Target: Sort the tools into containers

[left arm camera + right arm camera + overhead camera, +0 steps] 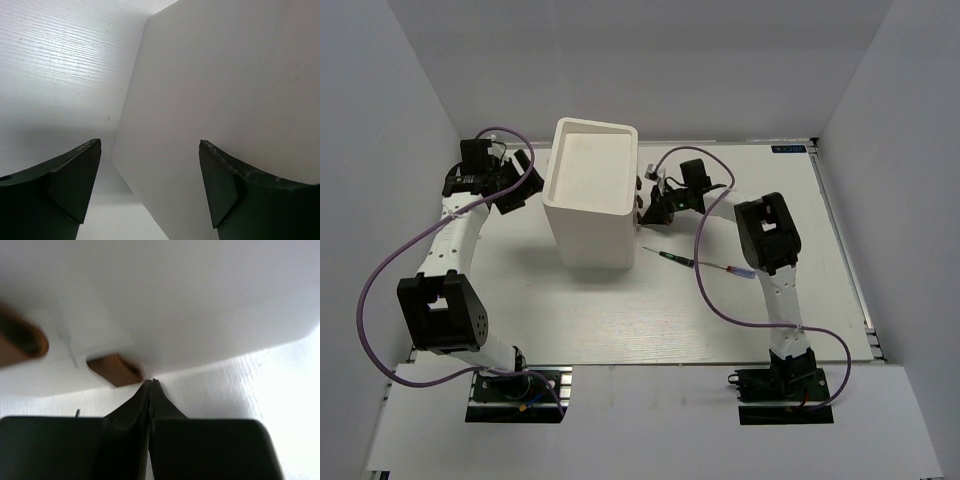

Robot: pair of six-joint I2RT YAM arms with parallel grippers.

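Note:
The tall white cabinet (590,190) stands mid-table, its drawer fronts facing right. My right gripper (647,205) is shut and empty at that face. In the right wrist view its tips (151,383) sit just beside a brown knob (115,370), not around it; a second knob (20,342) shows at the left. My left gripper (517,178) is open beside the cabinet's left wall (215,90), which fills the space ahead of its fingers (75,175). Two thin screwdrivers lie right of the cabinet: a dark-green-handled one (672,257) and a blue-handled one (738,270). No pliers are in view.
White walls enclose the table on the left, back and right. Purple cables loop from both arms, the right one (705,285) crossing near the screwdrivers. The arm bases (515,390) sit at the near edge.

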